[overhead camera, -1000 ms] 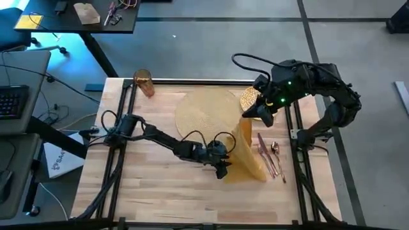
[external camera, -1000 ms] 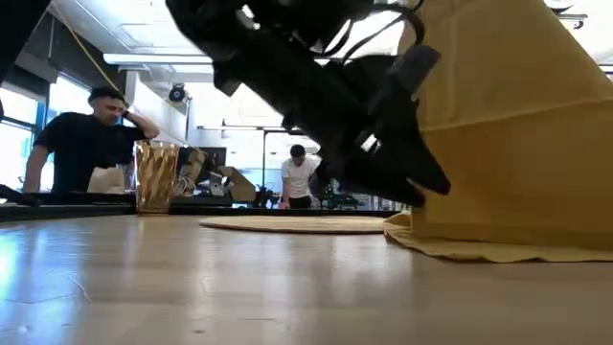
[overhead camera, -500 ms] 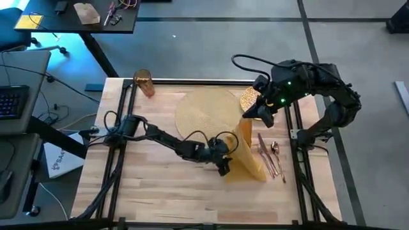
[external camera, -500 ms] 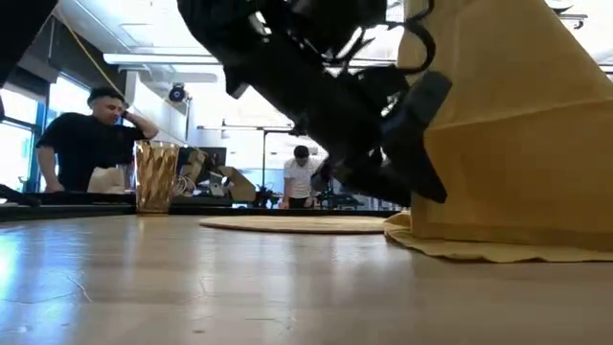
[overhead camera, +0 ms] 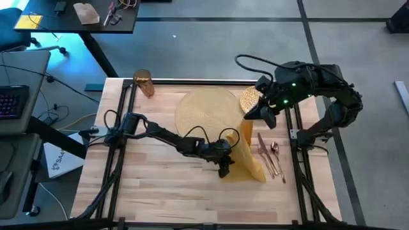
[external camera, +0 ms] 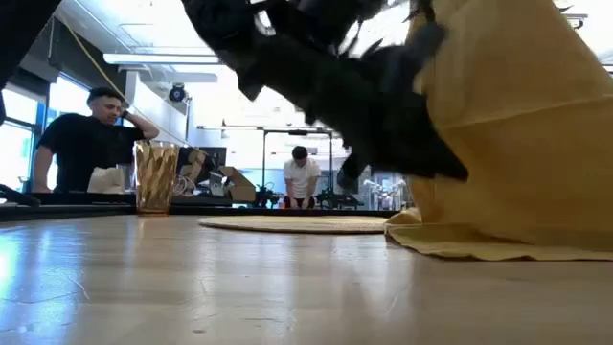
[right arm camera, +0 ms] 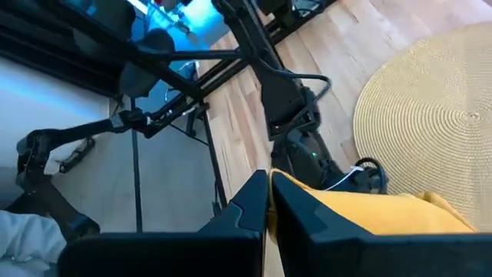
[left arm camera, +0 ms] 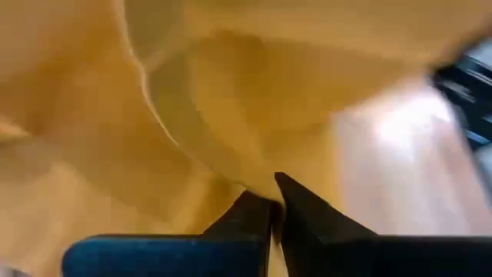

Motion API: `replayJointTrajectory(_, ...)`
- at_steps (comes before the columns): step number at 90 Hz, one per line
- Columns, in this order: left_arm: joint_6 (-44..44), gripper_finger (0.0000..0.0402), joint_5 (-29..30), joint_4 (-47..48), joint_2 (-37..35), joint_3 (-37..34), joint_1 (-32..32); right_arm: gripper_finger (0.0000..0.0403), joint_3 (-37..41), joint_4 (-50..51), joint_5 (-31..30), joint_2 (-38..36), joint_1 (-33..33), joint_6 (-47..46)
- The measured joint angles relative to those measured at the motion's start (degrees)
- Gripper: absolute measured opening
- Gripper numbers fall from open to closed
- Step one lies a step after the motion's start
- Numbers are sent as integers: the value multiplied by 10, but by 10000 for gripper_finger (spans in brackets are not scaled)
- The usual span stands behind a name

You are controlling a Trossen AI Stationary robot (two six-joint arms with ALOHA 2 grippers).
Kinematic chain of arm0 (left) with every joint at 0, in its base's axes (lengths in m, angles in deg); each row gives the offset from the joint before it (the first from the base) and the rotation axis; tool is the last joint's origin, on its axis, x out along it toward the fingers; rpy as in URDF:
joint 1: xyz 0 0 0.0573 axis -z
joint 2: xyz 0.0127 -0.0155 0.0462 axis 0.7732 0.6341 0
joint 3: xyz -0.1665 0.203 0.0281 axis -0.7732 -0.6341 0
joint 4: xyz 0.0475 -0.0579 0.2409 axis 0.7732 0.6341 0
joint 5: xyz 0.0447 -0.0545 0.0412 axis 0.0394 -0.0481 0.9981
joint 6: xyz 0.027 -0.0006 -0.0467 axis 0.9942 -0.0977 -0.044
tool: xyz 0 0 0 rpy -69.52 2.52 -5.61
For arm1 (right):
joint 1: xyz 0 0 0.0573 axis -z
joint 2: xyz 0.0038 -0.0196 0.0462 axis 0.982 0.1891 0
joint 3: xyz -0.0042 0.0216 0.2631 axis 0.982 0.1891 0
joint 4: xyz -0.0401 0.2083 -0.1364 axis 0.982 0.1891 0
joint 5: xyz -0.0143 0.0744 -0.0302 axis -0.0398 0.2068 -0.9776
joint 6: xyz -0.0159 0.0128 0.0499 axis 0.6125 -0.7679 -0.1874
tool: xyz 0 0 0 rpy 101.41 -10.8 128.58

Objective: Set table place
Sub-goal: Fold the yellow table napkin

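While your right gripper is pinching the yellow napkin by its top, the soft cloth is hanging as a creased cone, its hem touching the wooden table. Your left gripper is clamping its lower edge, just beside the round woven placemat.

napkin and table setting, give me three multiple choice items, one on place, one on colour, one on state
1. Where is the amber cup?
A. far left corner of the table
B. on the placemat
C. beside the cutlery

2. What colour is the napkin?
A. white
B. yellow
C. blue

3. What state is the napkin in?
A. folded flat on the plate
B. lying on the floor
C. lifted by the right gripper, lower edge on the table

Answers: 1 A, it stands by the far left rail. 2 B, every view shows yellow cloth. 3 C, right jaws pinch its top while the left gripper grips its lower part.
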Motion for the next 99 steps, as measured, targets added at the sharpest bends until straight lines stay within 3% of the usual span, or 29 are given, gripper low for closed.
replayJointTrajectory(18, 68, 0, 8, 221, -154, 1, 50, 0, 0, 29, 11, -22, -78, -71)
replayJointTrajectory(33, 69, 0, 45, 364, -309, 1, 80, 0, 1, 12, 91, -17, -165, -109)
replayJointTrajectory(51, -12, 0, 16, 405, -479, 22, 110, 0, 1, -160, 113, -15, -258, -171)
replayJointTrajectory(63, -44, 0, 21, 408, -542, 81, 138, 0, 1, -295, 51, -15, -295, -148)
replayJointTrajectory(73, 15, 0, 115, 465, -569, 132, 140, 0, -4, -261, -46, -19, -266, -96)
replayJointTrajectory(84, 64, 0, 228, 581, -580, 154, 89, 0, -3, -93, -155, -21, -189, -118)
replayJointTrajectory(92, 66, 0, 261, 666, -576, 145, 36, 0, 22, 33, -177, -15, -119, -133)
replayJointTrajectory(99, 74, 0, 266, 727, -567, 116, -10, 0, 76, 86, -176, -14, -65, -116)
